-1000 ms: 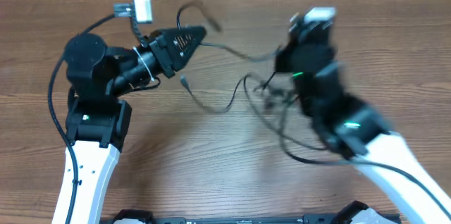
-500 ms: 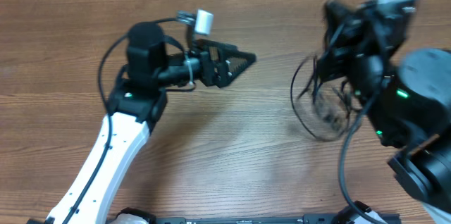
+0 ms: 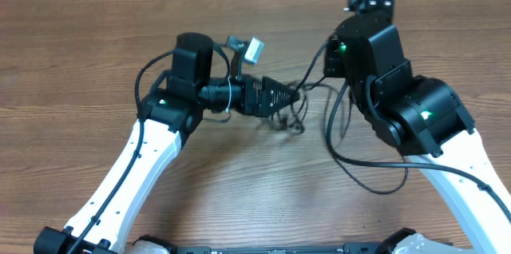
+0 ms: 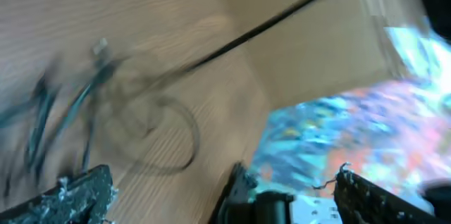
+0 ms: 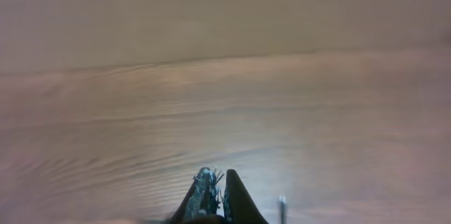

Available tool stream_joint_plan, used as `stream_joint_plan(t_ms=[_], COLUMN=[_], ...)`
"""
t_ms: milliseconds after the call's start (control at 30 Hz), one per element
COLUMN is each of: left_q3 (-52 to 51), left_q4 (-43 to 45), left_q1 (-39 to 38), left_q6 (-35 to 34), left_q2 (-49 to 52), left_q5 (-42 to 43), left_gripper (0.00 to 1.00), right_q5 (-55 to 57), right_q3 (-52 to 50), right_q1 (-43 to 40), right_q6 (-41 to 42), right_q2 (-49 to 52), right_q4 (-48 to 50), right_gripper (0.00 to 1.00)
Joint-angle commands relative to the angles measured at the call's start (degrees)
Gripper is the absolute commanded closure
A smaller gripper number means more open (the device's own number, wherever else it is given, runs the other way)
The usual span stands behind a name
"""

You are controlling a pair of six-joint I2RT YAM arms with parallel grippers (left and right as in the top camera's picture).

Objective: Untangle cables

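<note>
Main risk: the left gripper [image 3: 279, 97] sits with its tip right at the cable tangle [image 3: 292, 116], centre of the frame. In the left wrist view its fingers [image 4: 77, 192] stand wide apart, so it's open and holds nothing. If it closes here it will likely bite several strands at once. A pull would then drag the whole knot or cinch it tighter instead of freeing one cable. Second risk: the right gripper [image 5: 213, 184] has its fingers pressed together. No cable shows between them in the right wrist view, and I can't tell if a thin strand is pinched. Overhead, a strand [image 3: 314, 85] runs from the tangle toward the right arm in the upper right. If that strand is held, pulling it against a left-side grab could tighten the crossings. Third risk: a long black loop [image 3: 343, 158] lies on the wooden table [image 3: 80, 46] at lower right and passes under the right arm, which could snag it. The cables are thin, dark and limp, crossing in a small knot just right of the left gripper tip, with loose bits hanging below. The left wrist view is too blurred to count strands or read the crossings. My read is that nothing is separated yet.
</note>
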Motion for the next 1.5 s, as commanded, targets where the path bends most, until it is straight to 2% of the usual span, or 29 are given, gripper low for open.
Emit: stream_joint_plan(t_ms=[0, 67, 100, 133, 233, 333, 433, 567, 867, 1067, 1167, 1300, 1333, 1400, 1467], left_q3=[0.7, 0.7, 0.7, 0.7, 0.7, 0.7, 0.7, 0.7, 0.7, 0.7, 0.7, 0.7, 0.7, 0.7, 0.7], left_q4=[-8.5, -14.4, -17.3, -19.8, -24.5, -25.2, -25.2, -25.0, -25.9, -26.4, -24.8, -17.7, -16.0, -13.0, -10.1], left_q1=[0.1, 0.1, 0.1, 0.1, 0.1, -0.1, -0.1, -0.2, -0.2, -0.2, -0.3, -2.1, -3.0, -4.7, -6.6], left_q6=[2.2, -0.7, -3.3, -6.1, -11.7, -12.1, -12.1, -12.1, -12.1, -9.7, -7.3, -0.5, 0.3, 0.6, 0.6], left_q2=[0.6, 0.6, 0.6, 0.6, 0.6, 0.6, 0.6, 0.6, 0.6, 0.6, 0.6, 0.8, 0.9, 1.5, 2.6], left_q5=[-16.5, -25.6, -30.2, -34.4, -41.3, -41.5, -42.7, -45.6, -45.8, -45.5, -43.1, -36.4, -36.4, -37.9, -39.4], left_gripper=[0.0, 0.0, 0.0, 0.0, 0.0, 0.0, 0.0, 0.0, 0.0, 0.0, 0.0, 0.0, 0.04, 0.2, 0.27], right_q5=[5.2, 1.6, -1.1, -3.2, -6.4, -11.3, -20.7, -29.4, -28.5, -15.6, -12.7, -12.4, -12.5, -12.7, -12.6], right_q3=[0.4, 0.4, 0.4, 0.4, 0.4, 0.4, 0.4, 0.4, 0.4, 0.4, 0.1, -1.2, -1.6, -2.8, -4.0], right_q1=[-2.6, -3.6, -4.0, -4.4, -5.0, -5.0, -5.0, -4.8, -2.8, 6.0, 10.0, 12.4, 12.6, 12.8, 12.8], right_q6=[11.9, 13.9, 13.8, 13.7, 13.0, 13.0, 13.2, 13.2, 22.4, 35.8, 40.2, 42.8, 42.8, 42.9, 43.9], right_q2=[-1.3, -1.2, -1.0, -1.0, -0.9, -0.7, -0.5, 0.1, -3.7, -13.8, -18.7, -23.8, -24.8, -26.5, -27.6], right_q4=[-4.4, -7.4, -8.8, -10.3, -14.3, -17.5, -18.9, -22.3, -31.0, -39.8, -41.5, -41.6, -41.6, -41.6, -41.6], right_gripper=[0.92, 0.61, 0.41, 0.33, 0.33, 0.3, 0.12, 0.0, 0.0, 0.0, 0.0, 0.0, 0.0, 0.0, 0.0])
